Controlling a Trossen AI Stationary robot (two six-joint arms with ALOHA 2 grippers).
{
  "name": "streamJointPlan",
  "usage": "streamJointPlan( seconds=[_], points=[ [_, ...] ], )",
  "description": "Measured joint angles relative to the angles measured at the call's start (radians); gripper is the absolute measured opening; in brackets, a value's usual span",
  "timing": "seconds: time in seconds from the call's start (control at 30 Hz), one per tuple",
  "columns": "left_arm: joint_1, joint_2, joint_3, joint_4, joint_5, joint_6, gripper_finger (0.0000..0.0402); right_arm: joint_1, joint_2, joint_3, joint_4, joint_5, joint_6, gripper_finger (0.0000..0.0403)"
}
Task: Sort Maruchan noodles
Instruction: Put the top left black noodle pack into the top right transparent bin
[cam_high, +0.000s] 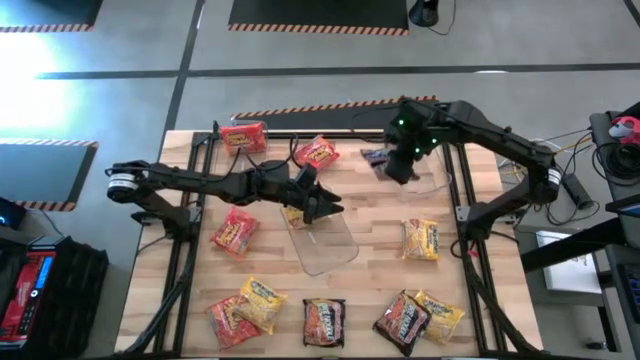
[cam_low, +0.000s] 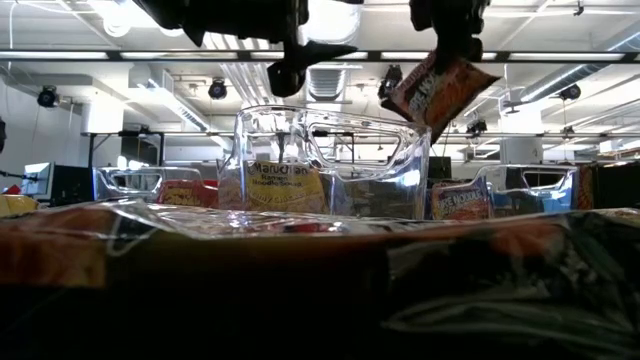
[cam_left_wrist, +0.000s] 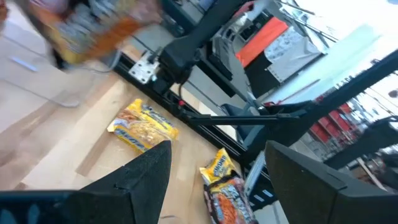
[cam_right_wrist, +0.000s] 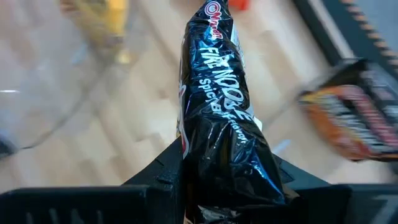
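I see a pale wooden table (cam_high: 380, 240), planked and matt. On it a clear plastic bin (cam_high: 325, 243) looks smooth and glossy. The dark packet (cam_right_wrist: 224, 124) in my right gripper (cam_right_wrist: 217, 180) is crinkly, shiny plastic film. Yellow packets (cam_left_wrist: 143, 126) near the bin have the same glossy wrap. My gripper fingers (cam_left_wrist: 140, 180) look matt black plastic.

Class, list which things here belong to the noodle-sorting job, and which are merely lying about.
Job:
- black packet gripped in right hand
- loose noodle packets
- clear bins
- left hand, open

Lying about:
- cables beside the table
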Motion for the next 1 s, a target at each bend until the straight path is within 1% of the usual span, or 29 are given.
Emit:
streamJointPlan(
  seconds=[0.13,0.23,0.33,0.43,0.5,0.6,0.83,1.0],
  points=[
    [0.0,-0.009,0.0,-0.001,0.042,0.018,0.0241,-0.086,-0.002,-0.007,0.002,0.049,-0.029,0.0102],
    [0.0,-0.016,0.0,-0.001,0.048,0.033,0.0241,-0.158,-0.002,-0.007,-0.002,0.088,-0.024,0.0102],
    [0.002,-0.02,0.0,0.0,0.065,0.054,0.0241,-0.222,-0.002,-0.009,-0.001,0.092,-0.028,0.0102],
    [0.01,-0.024,0.0,0.0,0.067,0.058,0.0241,-0.261,-0.002,-0.022,0.002,0.091,-0.083,0.0102],
    [0.024,-0.027,0.0,0.0,0.067,0.06,0.0241,-0.282,-0.001,-0.037,0.01,0.088,-0.148,0.0102],
    [0.053,-0.029,0.0,0.007,0.065,0.072,0.0241,-0.315,0.0,-0.07,0.07,0.076,-0.23,0.0102],
    [0.111,-0.034,0.0,0.061,0.064,0.043,0.0241,-0.42,0.01,-0.151,0.228,-0.107,-0.355,0.0102],
    [0.133,-0.036,0.0,0.07,0.063,0.045,0.0241,-0.484,0.031,-0.201,0.269,-0.2,-0.458,0.0102]
  ],
)
